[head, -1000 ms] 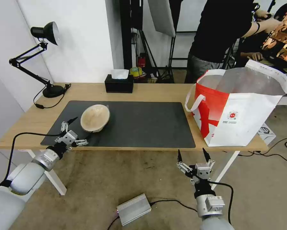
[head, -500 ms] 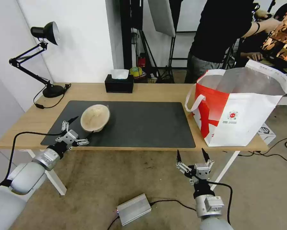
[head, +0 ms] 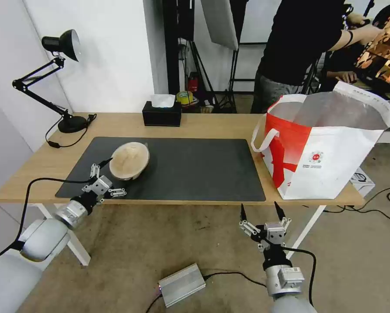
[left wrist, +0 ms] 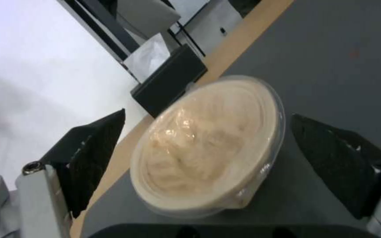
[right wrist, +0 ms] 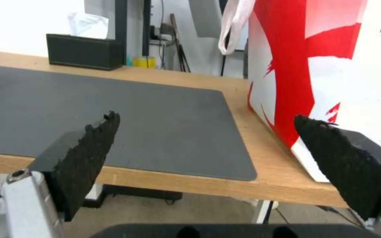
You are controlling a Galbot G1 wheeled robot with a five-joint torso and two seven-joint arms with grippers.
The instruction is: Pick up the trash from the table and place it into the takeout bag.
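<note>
Currently we note the left tool point(head: 109, 178) spread wide, holding nothing, its fingers flanking the beige paper-pulp bowl point(head: 129, 160) on the counter's point(head: 212, 125) mat point(head: 195, 167); right tool point(head: 259, 211) released, below the counter edge.

We spotted small grey Chinese print on the white panel of the takeout bag point(right wrist: 375, 66), up and to the right of the right gripper point(right wrist: 203, 145): "微信预" over "电话预", cut off at the edge. The bag's round red logo point(head: 317, 157) stayed too small to read.
</note>
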